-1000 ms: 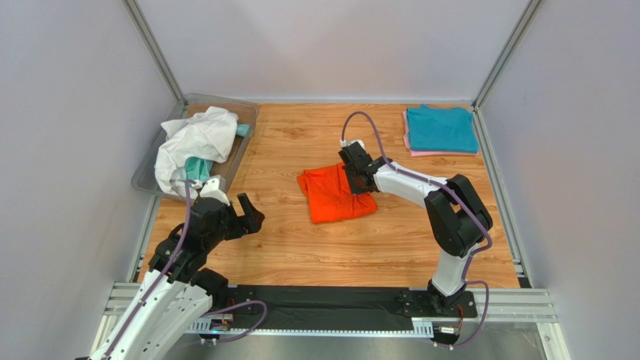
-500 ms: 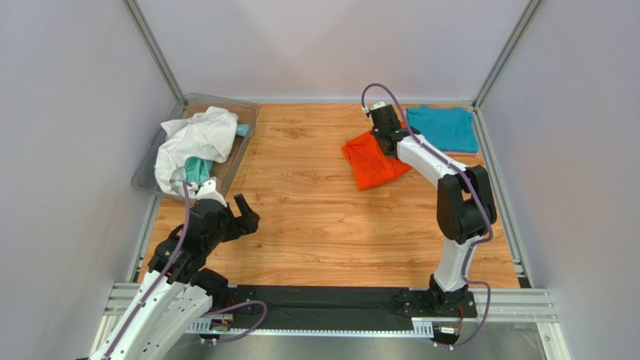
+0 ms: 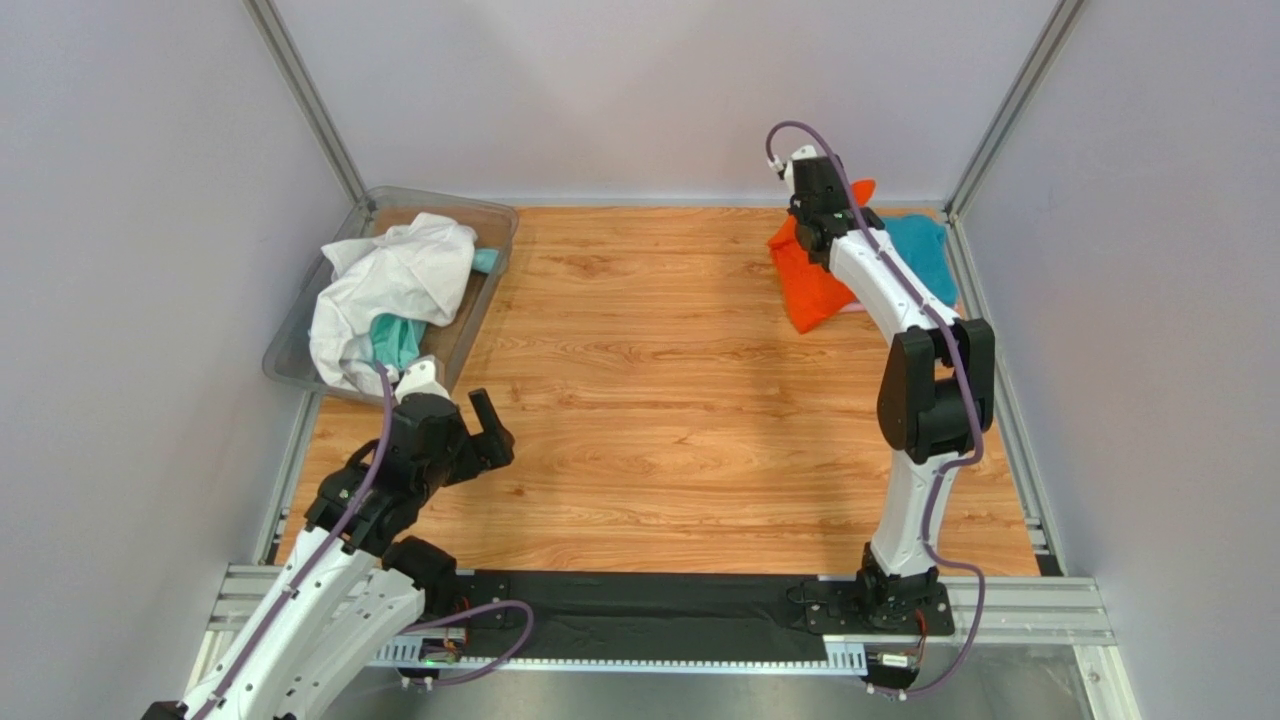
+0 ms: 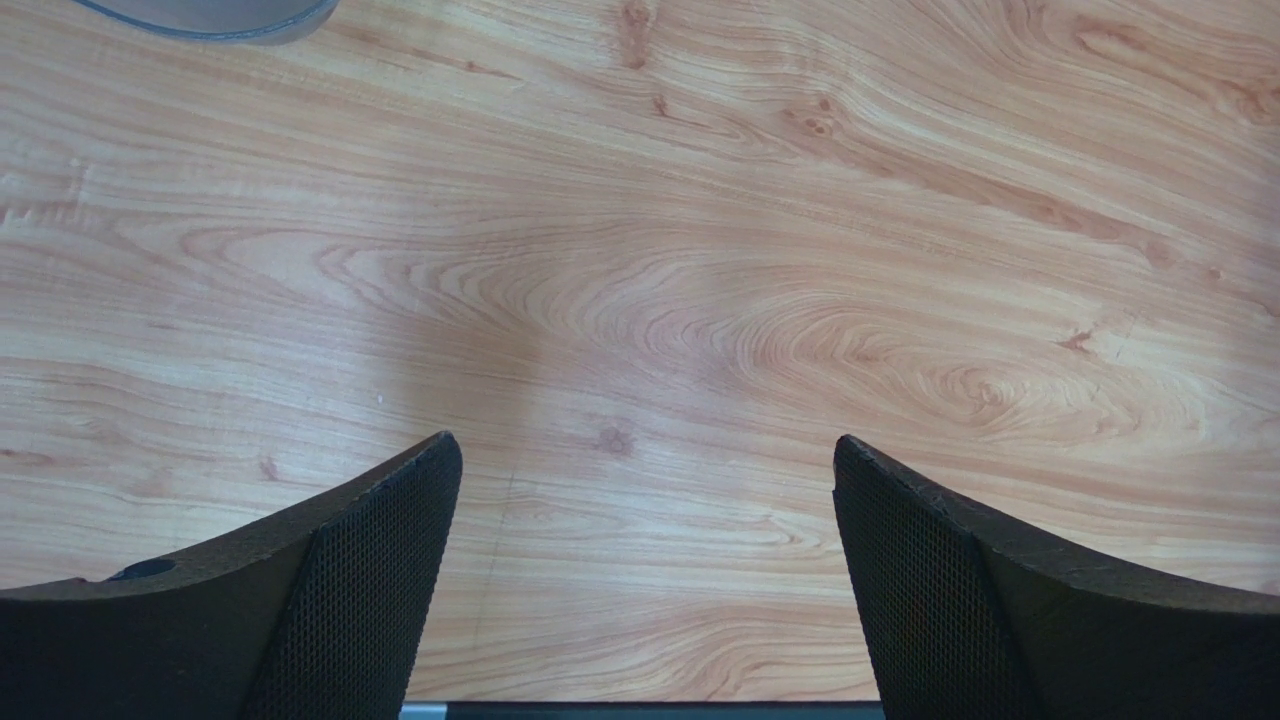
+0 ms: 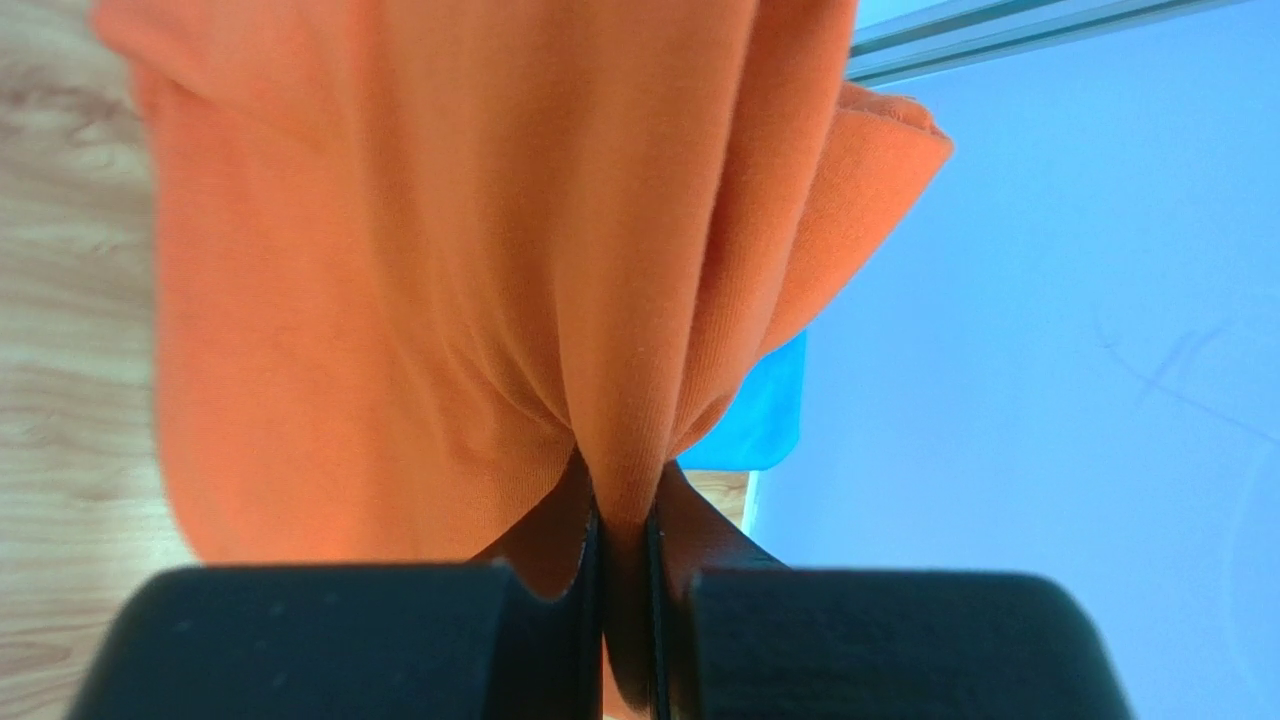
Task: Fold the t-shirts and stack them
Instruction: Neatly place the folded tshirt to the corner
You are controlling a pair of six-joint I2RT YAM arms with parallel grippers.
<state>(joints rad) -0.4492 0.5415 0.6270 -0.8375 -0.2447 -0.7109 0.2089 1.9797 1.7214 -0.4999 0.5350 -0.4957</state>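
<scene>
My right gripper [image 3: 813, 225] is shut on the folded orange t-shirt [image 3: 809, 285] and holds it raised at the far right of the table. The shirt hangs partly over the folded teal t-shirt [image 3: 920, 252]. The right wrist view shows the orange cloth [image 5: 451, 255] pinched between the jaws, with a bit of teal [image 5: 759, 413] behind it. The pink shirt under the teal one is hidden. A white t-shirt [image 3: 391, 282] and a teal one [image 3: 394, 336] lie bunched in the bin. My left gripper [image 3: 489, 432] is open and empty over bare wood at the near left [image 4: 643, 450].
A clear plastic bin [image 3: 487, 267] stands at the far left against the wall; its corner shows in the left wrist view [image 4: 211, 15]. Grey walls and metal frame rails [image 3: 995, 353] close in the wooden table [image 3: 661, 435] on three sides.
My right gripper has carried the orange t-shirt from the table's middle up and to the far right, over the teal stack. The left arm has barely shifted.
</scene>
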